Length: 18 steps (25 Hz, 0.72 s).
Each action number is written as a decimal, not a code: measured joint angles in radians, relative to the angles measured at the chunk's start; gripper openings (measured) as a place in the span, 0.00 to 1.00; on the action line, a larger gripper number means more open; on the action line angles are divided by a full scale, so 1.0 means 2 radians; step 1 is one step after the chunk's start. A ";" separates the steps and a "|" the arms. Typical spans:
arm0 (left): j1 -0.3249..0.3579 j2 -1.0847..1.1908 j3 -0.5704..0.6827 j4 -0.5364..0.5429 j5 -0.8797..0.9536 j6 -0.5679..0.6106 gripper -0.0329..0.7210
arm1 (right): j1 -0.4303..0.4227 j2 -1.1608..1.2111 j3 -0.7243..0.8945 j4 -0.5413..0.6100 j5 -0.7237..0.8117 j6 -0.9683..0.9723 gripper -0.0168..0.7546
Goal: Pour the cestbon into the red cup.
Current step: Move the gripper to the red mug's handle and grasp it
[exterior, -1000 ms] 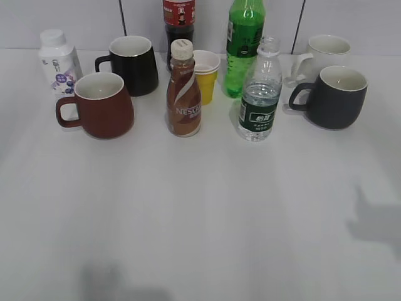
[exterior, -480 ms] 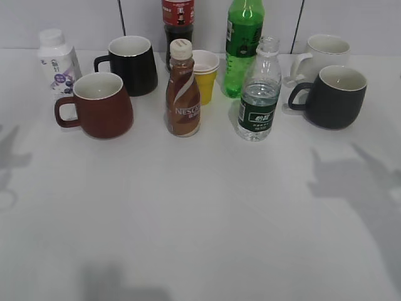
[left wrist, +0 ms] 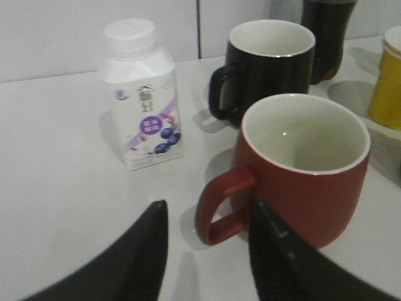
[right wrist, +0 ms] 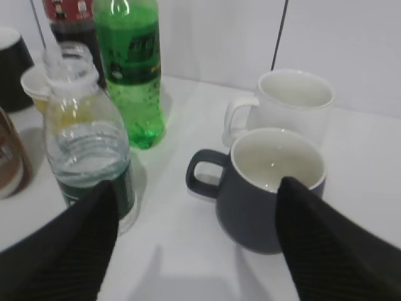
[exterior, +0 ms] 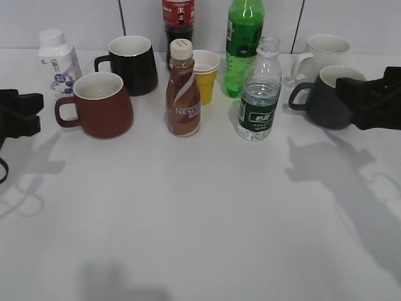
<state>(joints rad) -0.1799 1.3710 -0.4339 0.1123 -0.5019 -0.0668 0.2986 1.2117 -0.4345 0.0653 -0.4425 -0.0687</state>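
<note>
The cestbon bottle (exterior: pixel 259 94), clear with a dark green label and no cap, stands right of centre; it shows at the left of the right wrist view (right wrist: pixel 88 144). The red cup (exterior: pixel 103 105) stands at the left with its handle pointing left, also in the left wrist view (left wrist: pixel 301 166). My left gripper (exterior: pixel 25 113) is open and empty at the left edge, its fingers (left wrist: pixel 210 216) on either side of the cup's handle, short of it. My right gripper (exterior: pixel 363 100) is open and empty at the right edge, in front of the dark grey mug; its fingers (right wrist: pixel 197 194) stand wide apart.
A brown Nescafe bottle (exterior: pixel 183 91), yellow cup (exterior: pixel 205 75), green soda bottle (exterior: pixel 243 47) and dark cola bottle (exterior: pixel 178 19) crowd the middle back. A black mug (exterior: pixel 133 64) and white yogurt bottle (exterior: pixel 57 59) stand left; a dark grey mug (exterior: pixel 329 100) and white mug (exterior: pixel 326 53) right.
Both grippers have come into the exterior view, the left from the left edge toward the red cup, the right from the right edge by the grey mug. Objects have not moved.
</note>
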 joint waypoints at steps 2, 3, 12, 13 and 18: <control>-0.001 0.020 0.000 0.000 -0.024 0.000 0.51 | 0.000 0.018 0.000 -0.006 -0.011 -0.001 0.78; -0.001 0.030 0.000 -0.001 -0.033 0.000 0.52 | 0.000 0.024 0.000 -0.009 -0.016 -0.001 0.78; -0.001 0.126 0.000 -0.002 -0.136 0.000 0.53 | 0.000 0.031 0.000 -0.018 -0.032 -0.001 0.78; -0.001 0.135 0.000 -0.002 -0.153 0.000 0.53 | 0.000 0.031 0.000 -0.018 -0.032 -0.001 0.78; -0.001 0.179 -0.001 -0.002 -0.202 0.000 0.52 | 0.000 0.031 0.000 -0.018 -0.036 -0.001 0.78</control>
<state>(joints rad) -0.1823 1.7287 -0.4358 0.1086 -0.9052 -0.0675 0.2986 1.2735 -0.4345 0.0285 -0.5149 -0.0703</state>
